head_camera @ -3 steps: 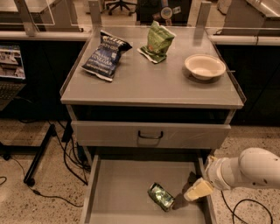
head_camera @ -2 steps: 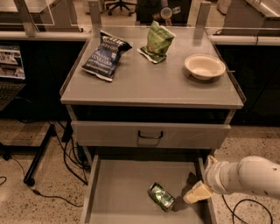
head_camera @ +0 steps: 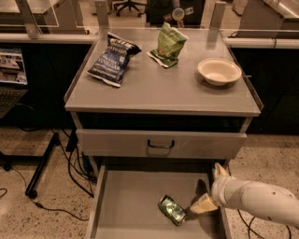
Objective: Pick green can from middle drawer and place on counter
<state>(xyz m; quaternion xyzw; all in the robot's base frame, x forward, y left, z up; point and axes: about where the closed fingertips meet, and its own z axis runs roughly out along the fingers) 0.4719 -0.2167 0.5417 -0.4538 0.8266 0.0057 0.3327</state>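
Since the green can [head_camera: 172, 210] lies sideways lower-centre in the open drawer [head_camera: 131, 205], with the gripper [head_camera: 202, 205] just right (opening: can't tell), it's probably light, slick, dentable: pinch mid-body.

The floor [head_camera: 28, 144] is speckled beige terrazzo, with black cables [head_camera: 71, 142] and a black stand leg [head_camera: 43, 163] on it at the left. Behind stand grey desks [head_camera: 46, 36] and an office chair [head_camera: 130, 5]. The gripper [head_camera: 202, 205] hangs low at the right.
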